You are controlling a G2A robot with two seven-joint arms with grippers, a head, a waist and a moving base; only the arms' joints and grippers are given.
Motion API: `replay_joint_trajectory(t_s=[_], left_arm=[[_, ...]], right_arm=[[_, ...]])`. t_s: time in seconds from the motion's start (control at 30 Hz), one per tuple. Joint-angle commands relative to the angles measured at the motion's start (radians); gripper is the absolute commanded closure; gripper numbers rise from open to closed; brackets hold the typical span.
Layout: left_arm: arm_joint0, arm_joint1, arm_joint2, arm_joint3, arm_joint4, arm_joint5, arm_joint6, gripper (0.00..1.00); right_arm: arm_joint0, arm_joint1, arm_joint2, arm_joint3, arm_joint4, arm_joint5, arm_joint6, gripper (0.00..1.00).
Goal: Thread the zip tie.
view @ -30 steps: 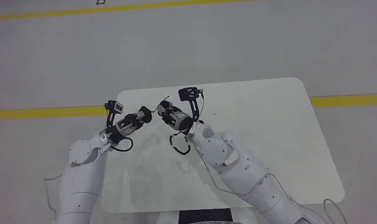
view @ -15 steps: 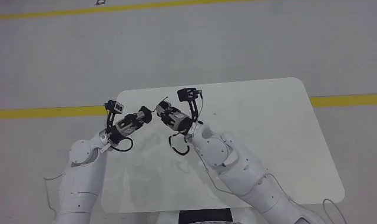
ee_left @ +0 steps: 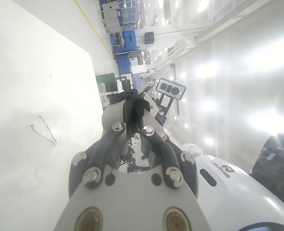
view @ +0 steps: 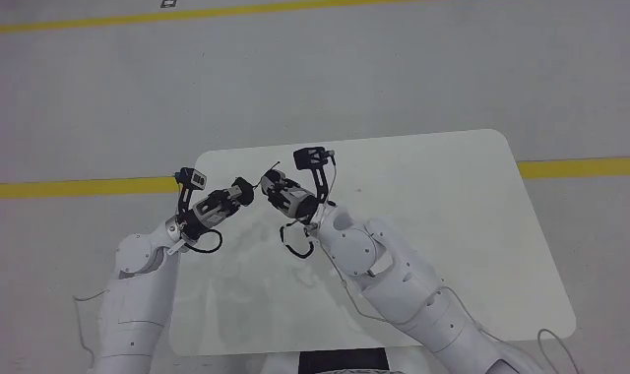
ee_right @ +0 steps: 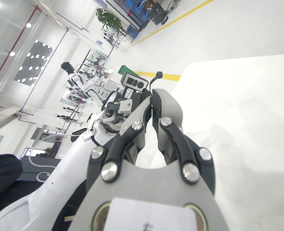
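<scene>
A thin black zip tie (ee_right: pixel 156 79) sticks out past the tips of my right gripper (ee_right: pixel 151 102), its small square head on the free end. The right gripper's jaws are shut on the strip. In the top view the tie (view: pixel 274 167) shows as a short dark line slanting away from the right gripper (view: pixel 268 183). My left gripper (view: pixel 246 189) meets it tip to tip above the table's far left corner. Seen from the left wrist, the left gripper (ee_left: pixel 132 104) is shut, with a dark bit of the tie (ee_left: pixel 133 94) at its tips.
The white table (view: pixel 443 226) stretches bare to the right of both arms. Its rounded far left corner lies just beyond the grippers. Yellow floor lines run past the table's far side. Thin dark lines (ee_left: pixel 44 131) lie on the tabletop under the grippers.
The right arm has crept slightly left, toward the left gripper. The left arm has stayed where it was.
</scene>
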Motion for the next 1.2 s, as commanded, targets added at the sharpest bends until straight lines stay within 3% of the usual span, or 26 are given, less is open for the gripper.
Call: replay_joint_trajectory(t_s=[0.0,1.17], left_arm=[[0.000,0.000,0.000,0.000,0.000,0.000,0.000,1.00],[0.000,0.000,0.000,0.000,0.000,0.000,0.000,1.00]], right_arm=[[0.002,-0.001,-0.003,0.003,-0.006,0.002,0.000,1.00],[-0.002,-0.015,-0.031,0.010,-0.057,0.028,-0.007,1.00]])
